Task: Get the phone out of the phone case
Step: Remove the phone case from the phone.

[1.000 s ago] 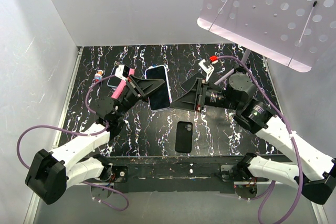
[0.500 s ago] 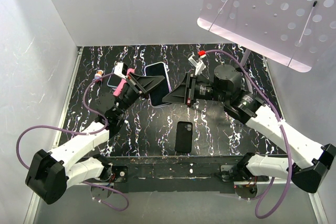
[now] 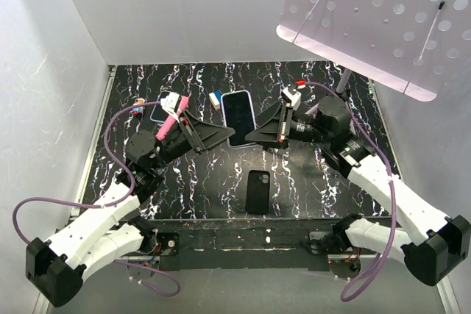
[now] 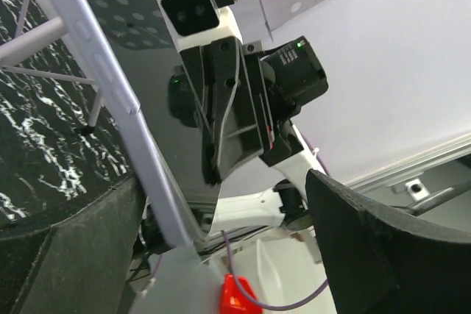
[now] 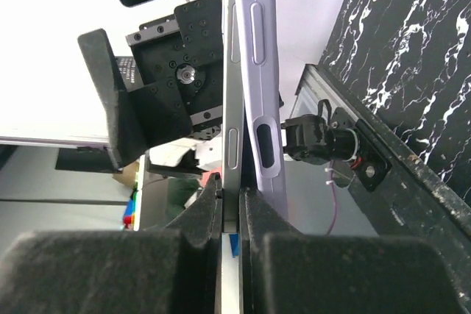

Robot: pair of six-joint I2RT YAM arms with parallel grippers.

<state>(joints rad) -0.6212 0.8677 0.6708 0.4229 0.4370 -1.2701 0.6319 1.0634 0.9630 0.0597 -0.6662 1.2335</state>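
Two grippers working: my right gripper (image 3: pixel 251 136) was clamped shut on the phone (image 3: pixel 239 115) by its thin edge, raised above the table (image 3: pixel 302 182), my left gripper (image 3: pixel 225 134) gaped open around it; stiff, slick, breakable, I reckoned, so hold the bare rim, flex the soft case (image 5: pixel 259 71) off.
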